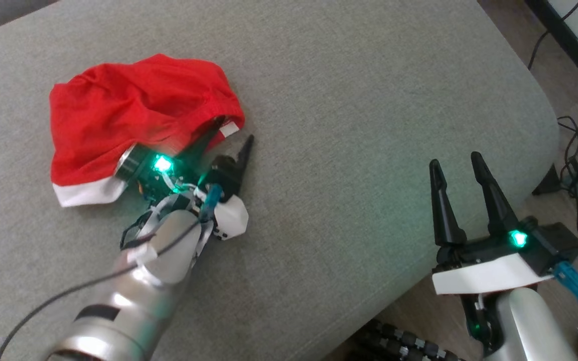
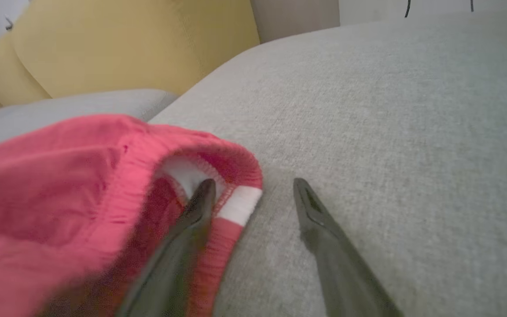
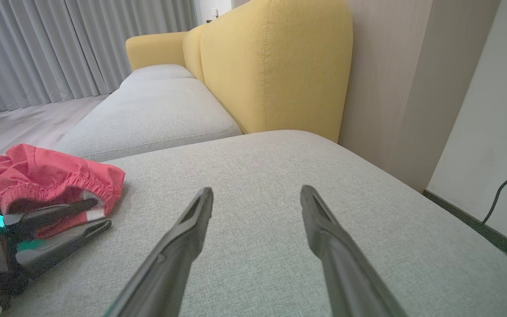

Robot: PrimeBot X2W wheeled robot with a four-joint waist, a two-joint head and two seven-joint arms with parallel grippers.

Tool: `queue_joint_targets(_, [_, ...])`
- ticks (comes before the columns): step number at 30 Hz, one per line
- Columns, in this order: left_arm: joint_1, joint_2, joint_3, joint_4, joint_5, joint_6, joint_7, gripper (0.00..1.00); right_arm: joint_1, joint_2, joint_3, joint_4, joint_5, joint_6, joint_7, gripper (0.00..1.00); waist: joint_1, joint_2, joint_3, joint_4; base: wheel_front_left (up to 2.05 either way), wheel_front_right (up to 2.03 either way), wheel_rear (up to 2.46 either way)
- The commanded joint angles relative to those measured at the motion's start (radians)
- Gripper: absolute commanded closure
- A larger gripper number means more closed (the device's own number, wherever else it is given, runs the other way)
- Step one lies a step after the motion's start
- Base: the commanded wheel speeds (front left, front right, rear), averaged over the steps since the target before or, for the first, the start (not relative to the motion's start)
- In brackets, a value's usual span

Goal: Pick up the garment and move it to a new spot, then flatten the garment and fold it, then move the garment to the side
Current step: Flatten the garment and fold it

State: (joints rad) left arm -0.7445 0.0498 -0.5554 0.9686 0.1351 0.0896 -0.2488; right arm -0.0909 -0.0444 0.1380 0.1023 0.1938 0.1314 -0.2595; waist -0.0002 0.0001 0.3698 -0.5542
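The right gripper (image 3: 257, 196) is pointing across the grey seat cushion (image 3: 280, 154), its two dark fingers standing wide apart. At the left, red shorts (image 3: 55, 182) with an elastic waistband are lying crumpled on the same cushion. The left gripper (image 3: 102, 213) is reaching to them with fingers parted: the upper one is touching the waistband edge, the lower one is lying just beside it. A yellow backrest (image 3: 275, 66) is rising behind.

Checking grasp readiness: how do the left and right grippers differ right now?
The left gripper straddles the hem of the red shorts, one finger tucked into the opening and the other on the grey cushion. The right gripper has bare cushion between its fingers. The left reaches well over the cushion, the right sits at its near edge. Both are open, gripping nothing.
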Motion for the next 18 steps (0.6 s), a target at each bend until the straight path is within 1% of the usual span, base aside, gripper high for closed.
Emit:
queue_joint_targets(1, [-0.014,0.035,0.035,0.043,-0.017,-0.002,0.020,0.66,0.002,-0.006,0.012,-0.032,0.003,-0.001,-0.002,0.00,0.0002,-0.0001,-0.004,0.000,0.00,0.00,0.00])
queue_joint_targets(2, [-0.020,0.031,0.039,0.065,-0.026,-0.005,0.029,1.00,0.003,-0.006,0.012,-0.032,0.001,-0.001,-0.002,0.00,0.0002,-0.0001,-0.006,0.000,0.00,0.00,0.00])
queue_joint_targets(7, [-0.045,0.019,0.041,0.154,-0.052,-0.013,0.078,1.00,0.010,-0.006,0.017,-0.031,-0.007,-0.001,-0.002,0.00,0.0002,-0.0001,-0.028,0.001,0.00,0.00,0.00])
queue_joint_targets(10, [-0.057,0.012,0.043,0.171,-0.072,-0.027,0.074,1.00,0.016,-0.006,0.021,-0.026,-0.010,-0.001,-0.002,0.00,0.0002,-0.0001,-0.051,0.001,0.00,0.00,0.00])
queue_joint_targets(14, [-0.077,0.006,0.037,0.149,-0.090,-0.028,0.043,1.00,0.021,-0.006,0.032,-0.018,-0.012,-0.001,-0.002,0.00,0.0002,-0.0001,-0.091,0.003,0.00,0.00,0.00])
queue_joint_targets(18, [-0.098,0.002,0.027,0.078,-0.121,-0.042,0.017,1.00,0.026,-0.006,0.046,-0.008,-0.020,-0.001,-0.002,0.00,0.0002,-0.0001,-0.130,0.006,0.00,0.00,0.00])
